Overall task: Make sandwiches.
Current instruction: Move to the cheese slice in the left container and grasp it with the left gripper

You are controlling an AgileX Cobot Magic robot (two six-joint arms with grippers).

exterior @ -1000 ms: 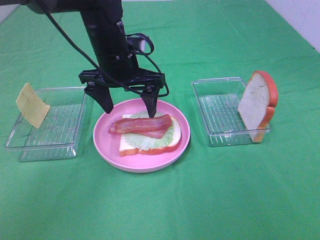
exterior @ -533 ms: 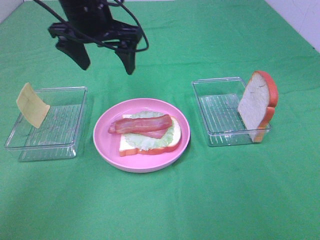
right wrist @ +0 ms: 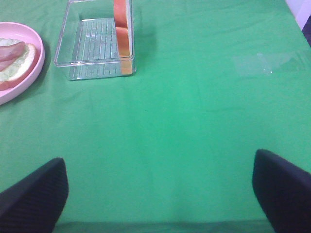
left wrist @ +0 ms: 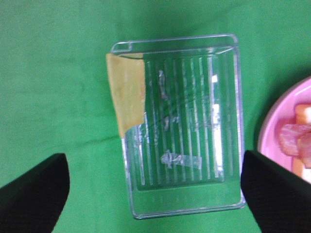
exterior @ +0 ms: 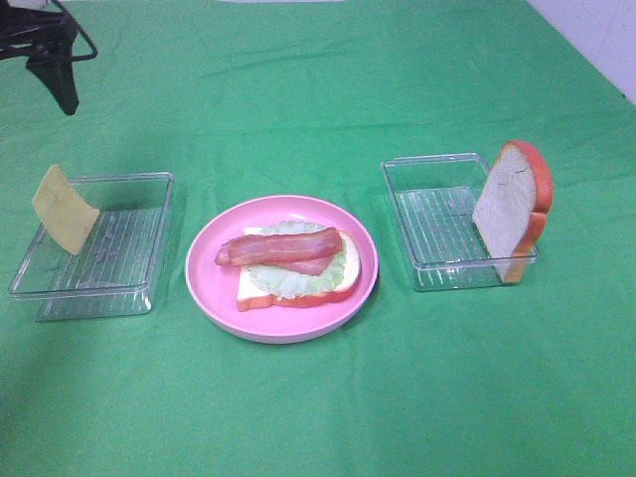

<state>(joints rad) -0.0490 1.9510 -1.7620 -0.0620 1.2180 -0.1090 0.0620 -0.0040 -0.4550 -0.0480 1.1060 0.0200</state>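
The cloth (exterior: 318, 417) is plain green, no pattern. The plate (exterior: 211, 288) is pink, one col. only. On the plate: bottom bread (exterior: 254, 289) is white w/ orange-brown crust, lettuce (exterior: 303, 282) is pale green, bacon (exterior: 281, 247) is red-brown w/ some lighter pinkish parts. The L tray (exterior: 134, 243) & the R tray (exterior: 429, 224), on each side of the plate, are clear plastic w/ parallel ridges on the floor. The cheese (exterior: 64, 210), at the L tray's side far from the plate, is dull yellow. The second bread slice (exterior: 505, 207), at the R tray's side far from the plate, has a white face & orange-red crust. The left gripper (left wrist: 155, 196) & right gripper (right wrist: 158, 194) are black.
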